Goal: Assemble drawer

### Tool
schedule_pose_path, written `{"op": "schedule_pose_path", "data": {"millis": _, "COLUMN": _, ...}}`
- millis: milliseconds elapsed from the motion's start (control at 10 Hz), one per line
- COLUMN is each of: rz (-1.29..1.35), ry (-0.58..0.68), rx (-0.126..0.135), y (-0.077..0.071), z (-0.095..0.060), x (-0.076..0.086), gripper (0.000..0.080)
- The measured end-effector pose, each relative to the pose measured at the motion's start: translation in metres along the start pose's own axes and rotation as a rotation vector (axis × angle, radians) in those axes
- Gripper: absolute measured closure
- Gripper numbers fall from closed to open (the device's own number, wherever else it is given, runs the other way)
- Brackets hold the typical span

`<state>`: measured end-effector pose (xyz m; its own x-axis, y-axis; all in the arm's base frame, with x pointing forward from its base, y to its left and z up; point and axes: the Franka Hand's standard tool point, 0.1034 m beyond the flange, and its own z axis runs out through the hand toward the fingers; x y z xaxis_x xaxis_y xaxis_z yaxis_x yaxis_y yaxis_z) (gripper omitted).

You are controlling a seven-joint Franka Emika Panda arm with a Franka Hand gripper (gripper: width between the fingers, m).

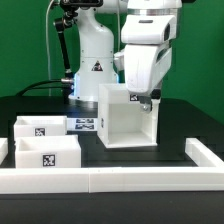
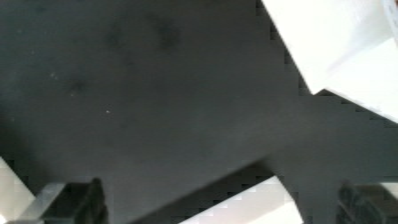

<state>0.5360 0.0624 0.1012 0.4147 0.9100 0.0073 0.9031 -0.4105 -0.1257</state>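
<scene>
Nearest in the exterior view, a low white rail [image 1: 110, 178] is seen edging the dark table [image 1: 185, 125]. Just behind it, toward the exterior view's left, the nearer tray [image 1: 45, 153] is set upright with its tag facing the exterior camera, and the farther tray [image 1: 33, 128] is set just beyond it; both are laid with their long axes running across the view. Behind them lies the marker board [image 1: 85, 123]. The casing [image 1: 125, 118] is stood near the middle of the table, apart from the trays, its longer side seemingly upright and its open side seemingly turned upward, though neither can be told for certain. The gripper [image 1: 148, 99] is held at the casing's top edge on the exterior view's right; in the wrist view its fingers [image 2: 71, 200] are spread wide, with nothing clamped. The step in hand is judged to be the positioning of the casing, no tray being inserted yet. A firm grasp on one wall is likely called for next, so that the opening can be turned toward the trays.
</scene>
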Motion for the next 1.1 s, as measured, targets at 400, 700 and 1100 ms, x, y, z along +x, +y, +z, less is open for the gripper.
{"op": "schedule_pose_path", "data": {"millis": 400, "rz": -0.012, "ry": -0.007, "rx": 0.013, "y": -0.001, "z": 0.0007, "x": -0.0029, "gripper": 0.015}}
{"op": "schedule_pose_path", "data": {"millis": 700, "rz": 0.025, "ry": -0.008, "rx": 0.014, "y": -0.0014, "z": 0.0011, "x": -0.0034, "gripper": 0.015}}
{"op": "schedule_pose_path", "data": {"millis": 1100, "rz": 0.389, "ry": -0.019, "rx": 0.024, "y": -0.0063, "z": 0.0026, "x": -0.004, "gripper": 0.015}}
